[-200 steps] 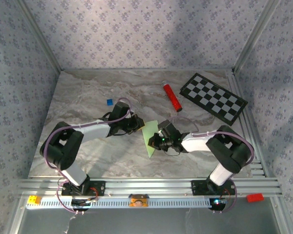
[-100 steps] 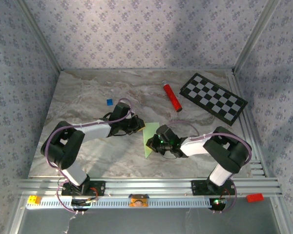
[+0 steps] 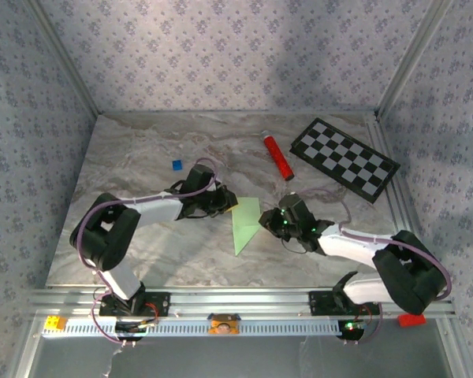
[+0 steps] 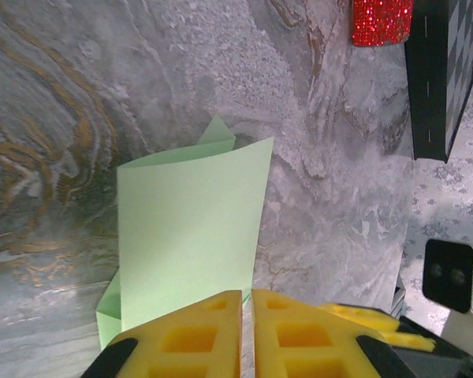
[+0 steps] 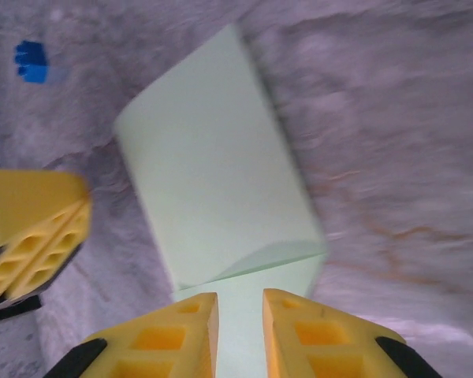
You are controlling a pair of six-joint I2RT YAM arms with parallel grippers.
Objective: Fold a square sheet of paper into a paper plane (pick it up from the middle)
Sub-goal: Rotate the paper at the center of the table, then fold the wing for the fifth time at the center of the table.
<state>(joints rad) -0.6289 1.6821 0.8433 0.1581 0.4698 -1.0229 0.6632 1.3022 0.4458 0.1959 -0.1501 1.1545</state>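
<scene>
Swinging its elbow out to the right, the right gripper (image 3: 266, 221) is drawing back to the right edge of the pale green sheet of paper (image 3: 243, 224), its 2 fingers parting slightly and gripping nothing. The sheet, partly folded to a point, is lying on the near side of the red tube (image 3: 277, 156), slightly to its left. The left gripper (image 3: 223, 203) is beside the sheet's left edge, its fingers almost fully closed.

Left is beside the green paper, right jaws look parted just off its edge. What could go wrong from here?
The square sheet of paper is held by neither gripper and bows off the table, so the fold may spring open or twist.
The right gripper is just off the sheet's edge with jaws barely apart; moving back in could snag and skew it.
Both grippers sit close together, so a wide move risks a bump.
</scene>
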